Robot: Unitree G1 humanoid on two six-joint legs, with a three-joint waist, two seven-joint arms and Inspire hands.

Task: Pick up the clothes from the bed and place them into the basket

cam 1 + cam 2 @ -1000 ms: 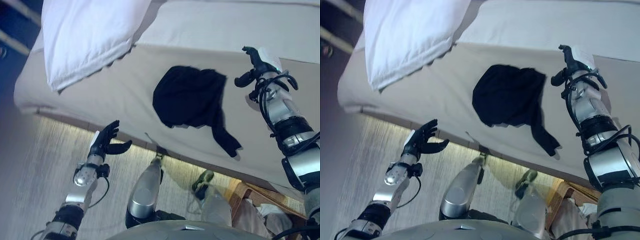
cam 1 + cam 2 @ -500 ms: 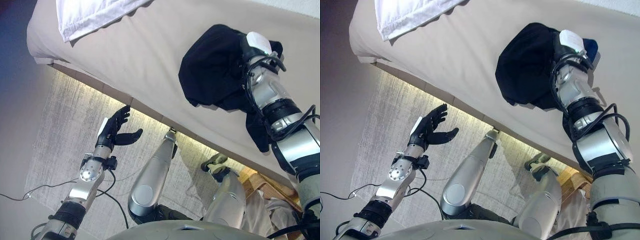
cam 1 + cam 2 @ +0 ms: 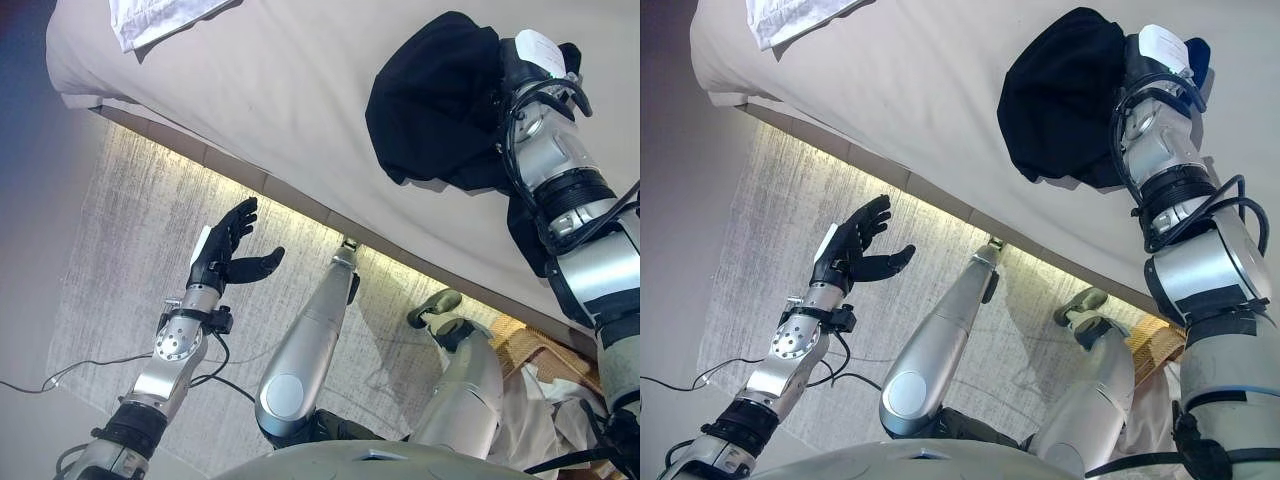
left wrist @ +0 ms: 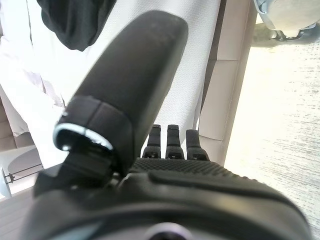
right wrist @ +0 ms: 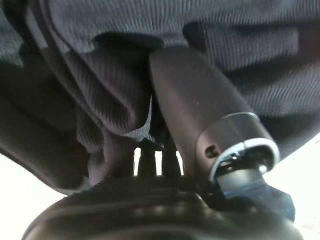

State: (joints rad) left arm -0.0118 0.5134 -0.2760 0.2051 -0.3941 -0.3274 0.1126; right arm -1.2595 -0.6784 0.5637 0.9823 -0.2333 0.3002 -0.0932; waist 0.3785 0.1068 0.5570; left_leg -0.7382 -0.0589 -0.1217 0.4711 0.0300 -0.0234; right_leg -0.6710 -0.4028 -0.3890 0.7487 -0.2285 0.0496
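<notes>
Left eye view first, working outward from the rig. Nearest me, the left robot hand (image 3: 225, 250) hangs over the pale rug (image 3: 120, 240) beside the bed, fingers straight and spread, holding nothing; I judge it is parked clear so the other arm can work alone. Low at the right edge I can make out part of a woven basket (image 3: 530, 350) on the floor (mostly hidden behind the right arm), with some light cloth (image 3: 540, 400) already at it.

Further out, the bed (image 3: 260, 100) carries the black garment (image 3: 435, 95), bunched up near its edge. The right robot hand (image 3: 1160, 60) is pushed down into that bundle. The right wrist view shows its thumb lying against dark ribbed fabric, with folds draped over and around the fingers, so I read it as closing on the cloth, though I cannot confirm how firm the grip is. The bunching suggests the fabric is being gathered for a lift.

Farthest away, a white pillow (image 3: 160, 20) sits at the bed's corner, well apart from the work.
</notes>
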